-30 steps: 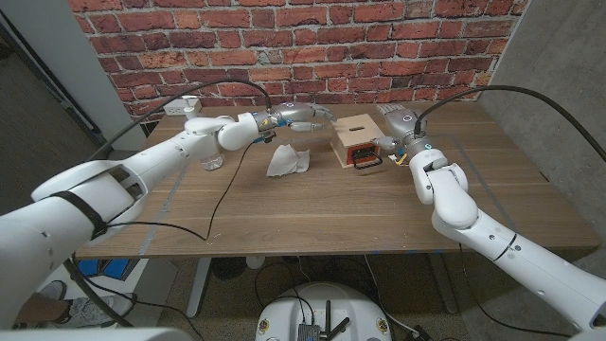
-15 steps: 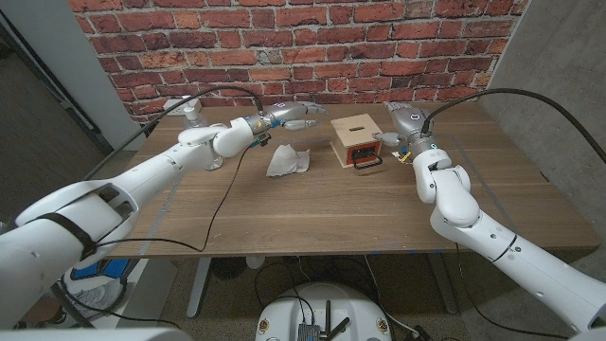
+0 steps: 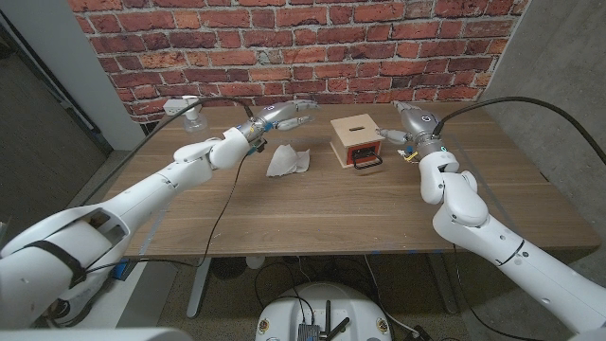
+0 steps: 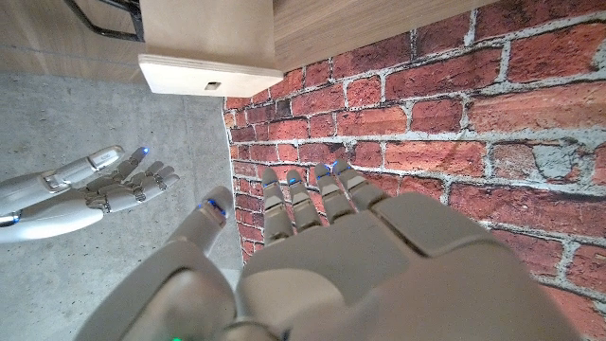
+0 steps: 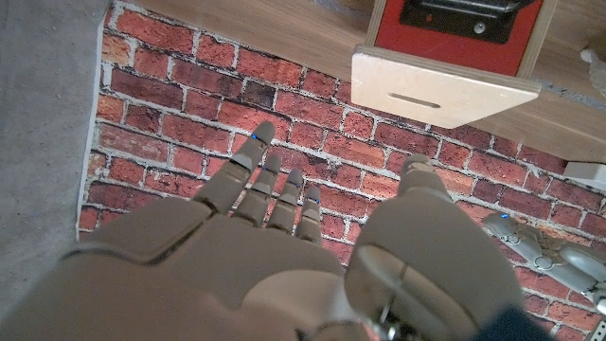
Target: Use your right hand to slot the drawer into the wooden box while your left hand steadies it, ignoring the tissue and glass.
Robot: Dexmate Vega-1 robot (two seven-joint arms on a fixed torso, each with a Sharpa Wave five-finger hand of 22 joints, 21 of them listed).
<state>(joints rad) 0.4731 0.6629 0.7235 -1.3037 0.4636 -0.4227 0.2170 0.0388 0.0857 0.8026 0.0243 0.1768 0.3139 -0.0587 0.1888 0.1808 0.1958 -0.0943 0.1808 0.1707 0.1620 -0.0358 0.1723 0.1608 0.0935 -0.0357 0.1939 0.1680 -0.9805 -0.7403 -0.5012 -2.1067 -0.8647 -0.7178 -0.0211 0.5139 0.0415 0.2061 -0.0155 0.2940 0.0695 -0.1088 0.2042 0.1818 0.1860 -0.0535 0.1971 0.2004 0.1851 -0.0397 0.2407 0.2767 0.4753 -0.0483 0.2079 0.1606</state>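
On tabletop (image 3: 312, 204), mid-back: wooden box (image 3: 358, 140) with drawer (image 3: 365, 152) seemingly seated flush | left hand (image 3: 287, 116) beside box, fingers spread, empty | right hand (image 3: 407, 123) opposite side, spread, empty | probably finished.

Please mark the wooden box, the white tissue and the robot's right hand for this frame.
light wooden box with red drawer front (image 3: 353, 131), head view, on its slotted top.
crumpled white tissue (image 3: 287, 161), head view, on its middle.
right hand (image 3: 405, 121), head view, on its back.
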